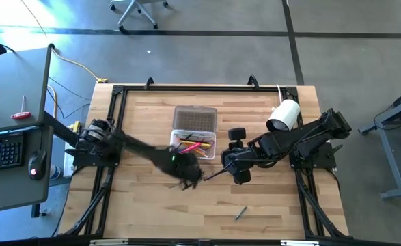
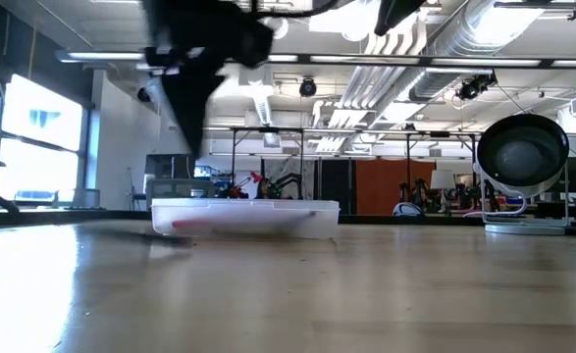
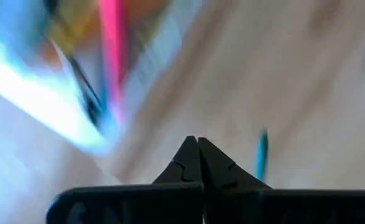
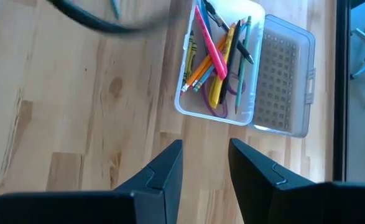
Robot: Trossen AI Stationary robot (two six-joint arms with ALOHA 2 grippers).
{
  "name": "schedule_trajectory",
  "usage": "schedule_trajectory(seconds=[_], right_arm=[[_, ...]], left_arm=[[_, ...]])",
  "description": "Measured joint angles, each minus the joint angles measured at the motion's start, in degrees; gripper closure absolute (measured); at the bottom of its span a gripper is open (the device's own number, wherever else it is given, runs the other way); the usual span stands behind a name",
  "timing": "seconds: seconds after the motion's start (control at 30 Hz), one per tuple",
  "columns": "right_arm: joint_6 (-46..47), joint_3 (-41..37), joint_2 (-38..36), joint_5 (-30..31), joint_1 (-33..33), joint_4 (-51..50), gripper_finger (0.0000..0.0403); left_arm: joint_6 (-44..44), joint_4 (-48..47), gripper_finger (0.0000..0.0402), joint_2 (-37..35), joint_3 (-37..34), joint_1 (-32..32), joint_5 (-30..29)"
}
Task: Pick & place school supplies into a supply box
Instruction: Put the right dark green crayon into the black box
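Observation:
The clear supply box rests on its bottom at the table's middle. Its textured lid lies folded open on the far side. Orange, yellow, pink, green and black pens lie inside it. My left gripper is shut and holds nothing, hovering just near of the box. A light-blue pen lies flat on the wood beside it. My right gripper is open, raised to the right of the box. Another thin pen lies toward the near edge.
A white cylindrical cup sits on a stand right of the box, at the far right. It also shows in the low view as the round, dark-mouthed cup. My left arm reaches to about the table's middle, left of the right gripper. Bare wood lies toward the near edge.

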Motion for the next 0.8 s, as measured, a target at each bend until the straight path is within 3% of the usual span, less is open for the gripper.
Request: schedule_trajectory(seconds=[0.1,0.27,0.5,0.6,0.8], right_arm=[[2.22,0.00,0.00,0.02,0.00,0.02,0.0295],[5.17,0.00,0.00,-0.09,0.31,-0.02,0.0295],[-0.92,-5.07,-0.26,2.78,2.94,7.08,0.0295],[-1.32,-10.35,-0.26,-1.85,4.75,13.15,0.0295],[-8.10,-23.73,-0.33,-15.99,11.50,32.79,0.0295]], left_arm=[[7.42,-1.48,0.0383,-0.20,3.27,4.10,-3.74],[17.88,-2.18,0.0368,-0.11,3.86,10.26,-0.17],[18.79,-12.14,0.0360,-0.98,3.92,11.45,1.26],[16.04,-17.98,0.0367,-2.51,3.95,10.04,1.17],[11.21,-23.82,0.0373,-8.09,3.97,4.79,-5.21]])
